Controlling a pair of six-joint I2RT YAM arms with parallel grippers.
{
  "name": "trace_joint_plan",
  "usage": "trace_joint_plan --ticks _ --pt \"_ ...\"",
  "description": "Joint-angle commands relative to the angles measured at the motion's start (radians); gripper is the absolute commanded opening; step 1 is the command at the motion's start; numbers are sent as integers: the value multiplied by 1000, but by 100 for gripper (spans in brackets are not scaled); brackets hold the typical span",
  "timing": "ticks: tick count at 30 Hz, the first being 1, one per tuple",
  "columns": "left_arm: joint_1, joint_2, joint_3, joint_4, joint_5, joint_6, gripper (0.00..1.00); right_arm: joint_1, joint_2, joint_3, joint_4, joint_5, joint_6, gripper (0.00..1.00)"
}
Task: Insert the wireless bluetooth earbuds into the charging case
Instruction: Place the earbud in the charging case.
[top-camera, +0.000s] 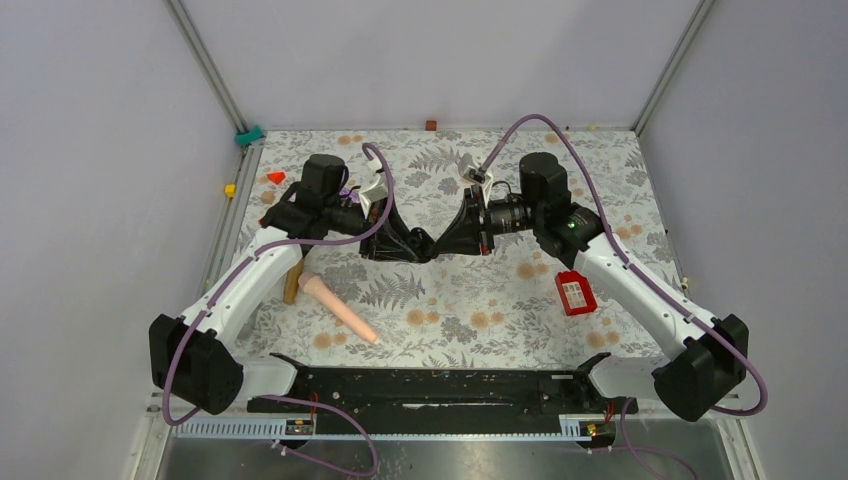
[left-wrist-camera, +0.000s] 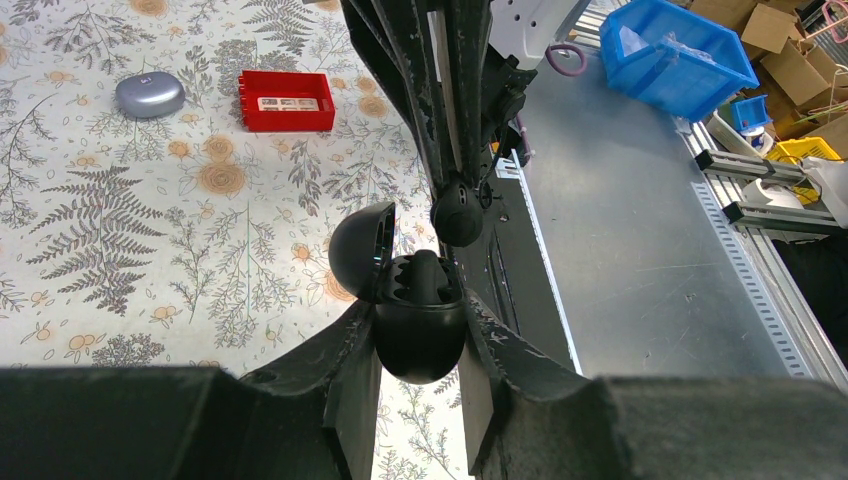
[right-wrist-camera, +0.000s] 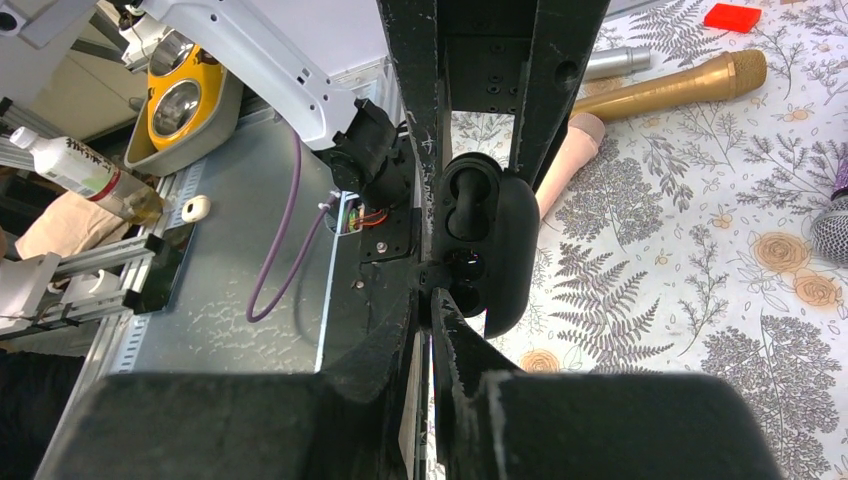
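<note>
My left gripper (top-camera: 418, 246) (left-wrist-camera: 418, 310) is shut on the black charging case (left-wrist-camera: 420, 335) and holds it above the table with its lid (left-wrist-camera: 358, 250) open. One black earbud (left-wrist-camera: 430, 275) sits in the case. My right gripper (top-camera: 447, 243) (right-wrist-camera: 428, 300) meets it tip to tip and is shut on a second glossy black earbud (left-wrist-camera: 457, 212), just above the case's mouth. In the right wrist view the case (right-wrist-camera: 505, 250) stands right at my fingertips with the seated earbud (right-wrist-camera: 468, 200) showing; the held bud is hidden there.
A red box (top-camera: 575, 292) (left-wrist-camera: 287, 100) lies on the floral cloth at the right. A closed grey-purple case (left-wrist-camera: 149, 95) lies near it. A pink microphone (top-camera: 340, 310) and a gold microphone (right-wrist-camera: 665, 85) lie at the left. Small red (top-camera: 275, 177) and yellow (top-camera: 229, 190) blocks lie far left.
</note>
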Motion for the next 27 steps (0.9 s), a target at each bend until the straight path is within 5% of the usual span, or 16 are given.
trace_joint_plan --ticks 1,27 --pt "-1 -29 0 27 50 12 15 11 -5 1 12 1 -42 5" --pt "0 -27 -1 26 57 13 16 37 6 -12 12 88 -93 6"
